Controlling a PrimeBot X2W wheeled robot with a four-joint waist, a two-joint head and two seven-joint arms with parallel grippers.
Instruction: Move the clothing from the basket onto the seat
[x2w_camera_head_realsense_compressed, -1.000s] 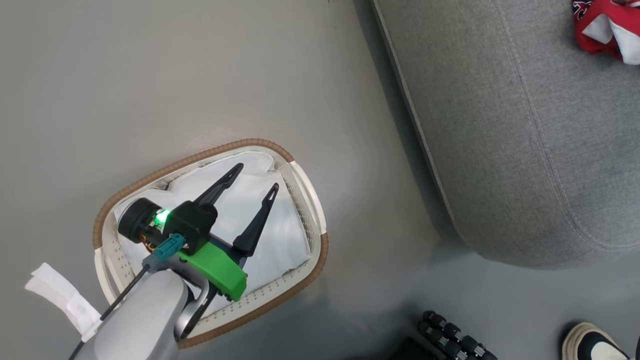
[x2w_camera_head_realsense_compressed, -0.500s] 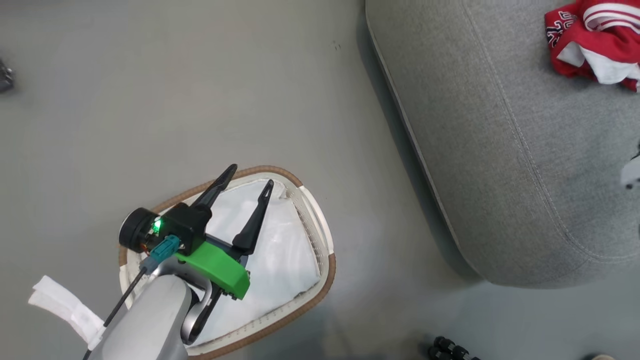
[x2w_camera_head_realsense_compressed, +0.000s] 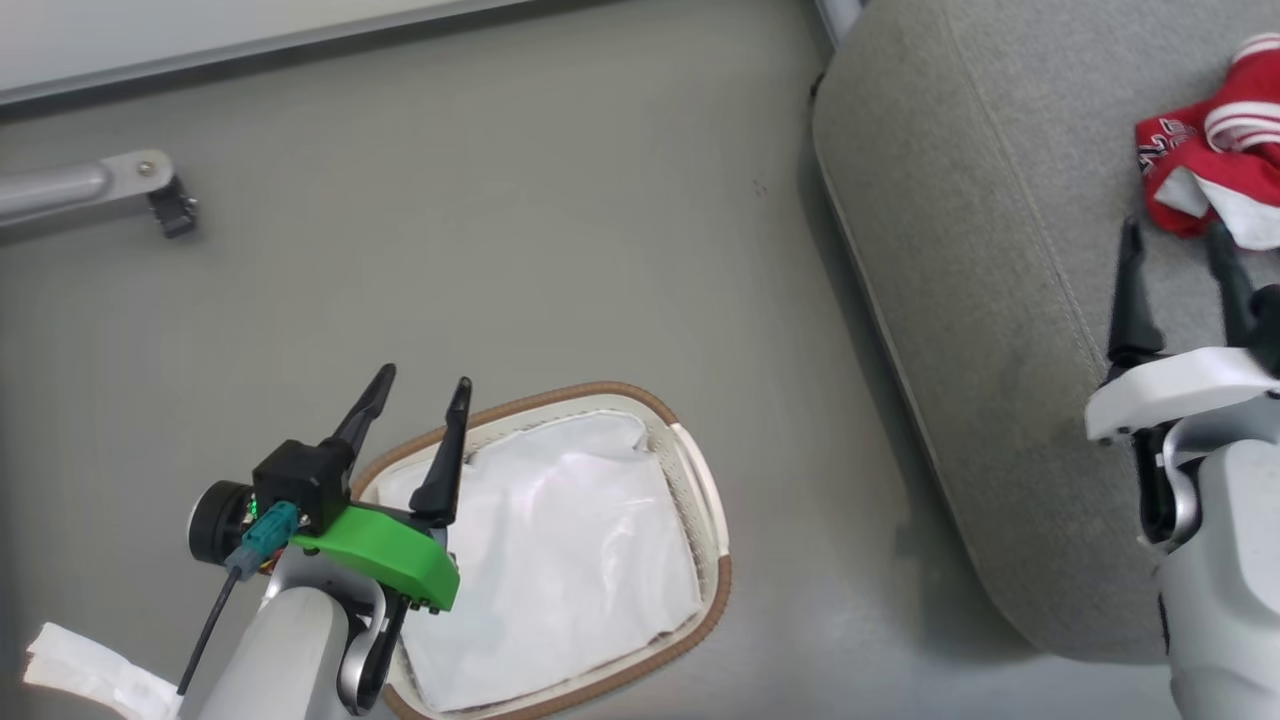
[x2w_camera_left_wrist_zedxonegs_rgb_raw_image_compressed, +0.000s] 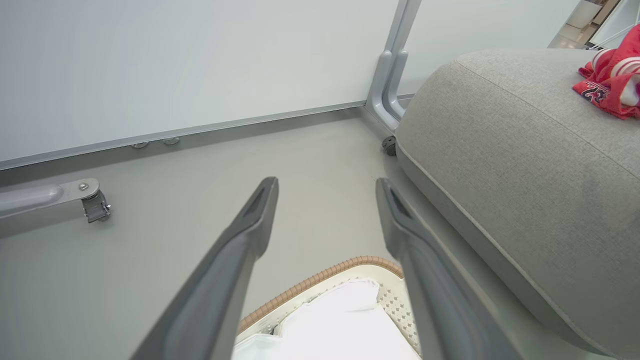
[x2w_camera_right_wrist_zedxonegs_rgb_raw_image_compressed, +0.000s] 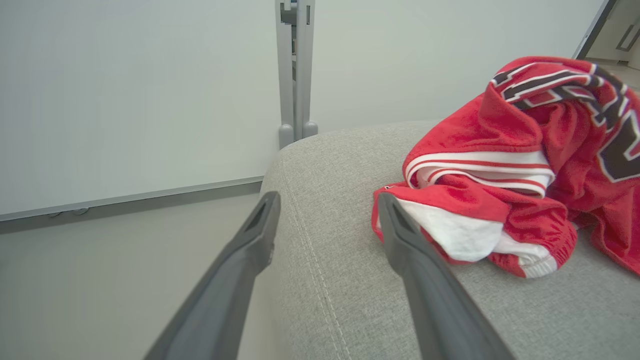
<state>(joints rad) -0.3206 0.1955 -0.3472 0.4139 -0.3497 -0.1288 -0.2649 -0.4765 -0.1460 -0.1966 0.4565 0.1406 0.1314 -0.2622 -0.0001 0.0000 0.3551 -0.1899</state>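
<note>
**Clothing on the seat; both grippers empty**

The red clothing (x2w_camera_head_realsense_compressed: 1205, 180) lies crumpled on the seat (x2w_camera_head_realsense_compressed: 980, 300), back from its seamed edge. The right gripper (x2w_camera_head_realsense_compressed: 1172, 230) hovers over the seat, fingers spread and empty, tips just beside the clothing. The left gripper (x2w_camera_head_realsense_compressed: 423, 380), likewise spread and empty, hangs over the brown rim of the basket (x2w_camera_head_realsense_compressed: 712, 520), which stands on the floor (x2w_camera_head_realsense_compressed: 500, 200) and holds a white liner (x2w_camera_head_realsense_compressed: 560, 560).

Red clothing (x2w_camera_head_realsense_compressed: 1190, 165) on seat (x2w_camera_head_realsense_compressed: 980, 300), basket (x2w_camera_head_realsense_compressed: 724, 590) (white liner (x2w_camera_head_realsense_compressed: 560, 560) inside) on floor (x2w_camera_head_realsense_compressed: 500, 250)

Red white-striped clothing (x2w_camera_right_wrist_zedxonegs_rgb_raw_image_compressed: 505, 165), grey seat (x2w_camera_right_wrist_zedxonegs_rgb_raw_image_compressed: 340, 280), white basket (x2w_camera_head_realsense_compressed: 700, 480).
</note>
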